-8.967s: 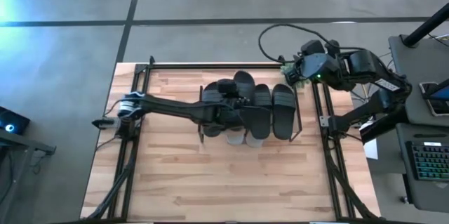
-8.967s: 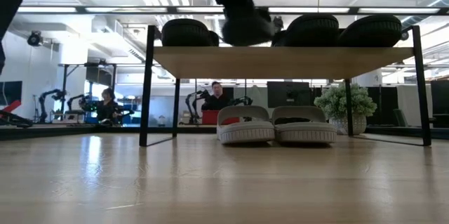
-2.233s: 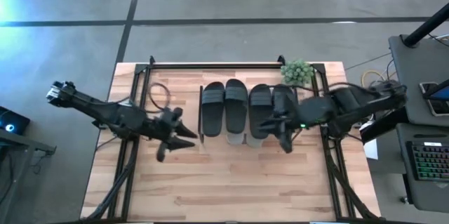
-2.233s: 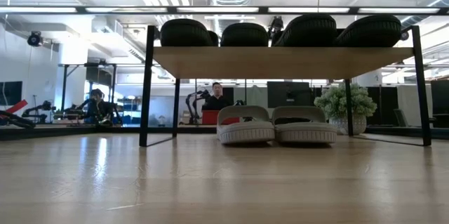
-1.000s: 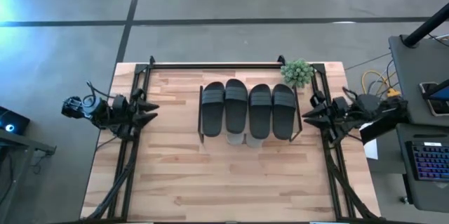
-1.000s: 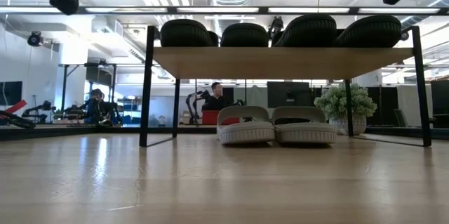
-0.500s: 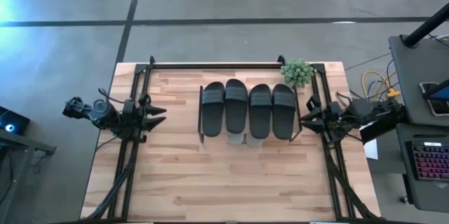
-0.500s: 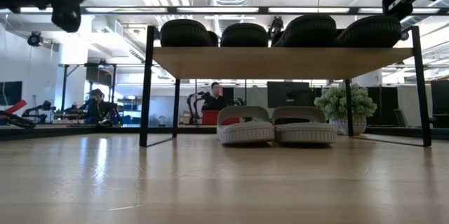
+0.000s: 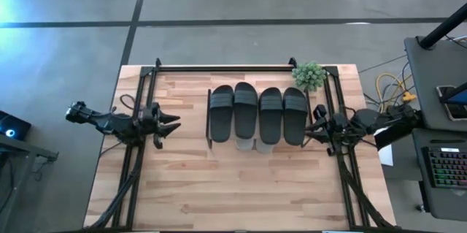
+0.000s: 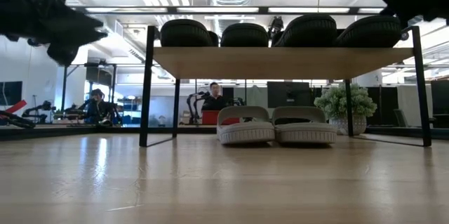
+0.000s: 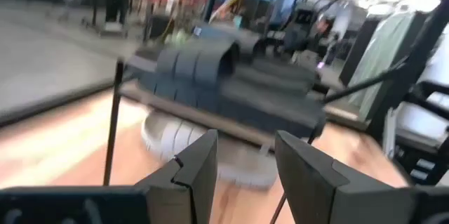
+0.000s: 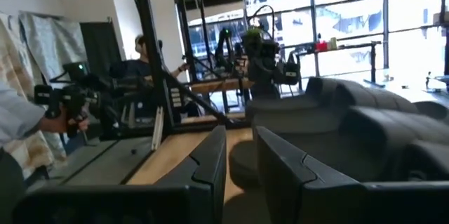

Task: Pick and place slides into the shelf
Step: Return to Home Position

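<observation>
Four black slides (image 9: 257, 113) lie side by side, soles down, on the top board of the shelf (image 10: 280, 62). Two light grey slides (image 10: 275, 126) rest on the tabletop under the board, and their ends (image 9: 255, 145) peek out at its near side. My left gripper (image 9: 174, 122) hovers above the table, left of the shelf. It is open and holds nothing (image 11: 245, 168). My right gripper (image 9: 307, 128) hovers off the shelf's right end. Its fingers stand a little apart with nothing between them (image 12: 242, 159).
A small green potted plant (image 9: 309, 76) stands at the shelf's far right corner. Black frame rails (image 9: 131, 167) run along the table's left and right sides. Bare wooden tabletop (image 9: 241, 189) lies near of the shelf. A person sits in the room behind (image 10: 216, 96).
Both arms have sunk at the table's two sides, and the left gripper has moved away from the shelf, the right one toward the table's near edge. My left gripper has tipped as it came down. The slides and the shelf have stayed where they were.
</observation>
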